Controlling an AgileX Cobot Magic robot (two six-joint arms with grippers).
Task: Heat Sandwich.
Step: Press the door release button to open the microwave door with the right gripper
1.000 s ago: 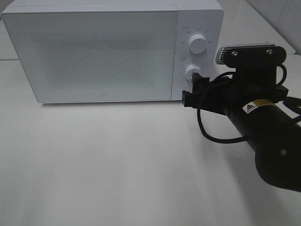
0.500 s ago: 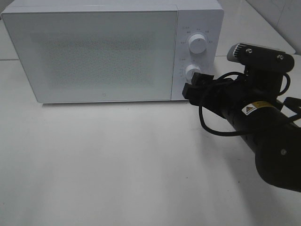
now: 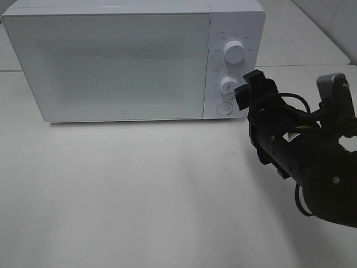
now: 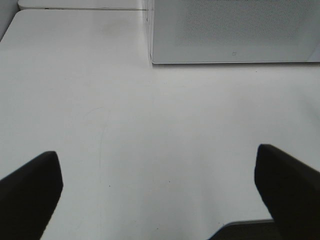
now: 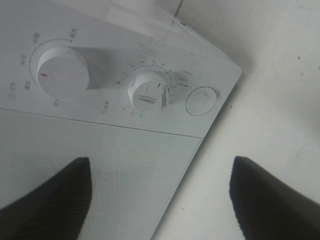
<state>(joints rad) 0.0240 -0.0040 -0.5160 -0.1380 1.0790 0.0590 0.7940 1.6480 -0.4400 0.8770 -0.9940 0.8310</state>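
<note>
The sandwich is out of view. The white microwave (image 3: 111,61) stands at the back of the table with its door shut. Its panel carries an upper knob (image 3: 234,52), a lower knob (image 3: 228,85) and a round button (image 3: 223,108). My right gripper (image 3: 246,90) hovers just right of the lower knob, rolled onto its side. The right wrist view shows the right gripper (image 5: 160,167) open with nothing between its fingers, facing the lower knob (image 5: 148,91) and button (image 5: 202,100). My left gripper (image 4: 157,155) is open over bare table, short of the microwave's corner (image 4: 152,60).
The white tabletop (image 3: 139,190) stretches in front of the microwave. A second white surface (image 3: 301,39) lies behind at the right. My right arm (image 3: 312,162) fills the right side of the high view.
My right gripper has rolled onto its side and shifted right and slightly up, from in front of the round button to beside the lower knob. The left gripper has not moved.
</note>
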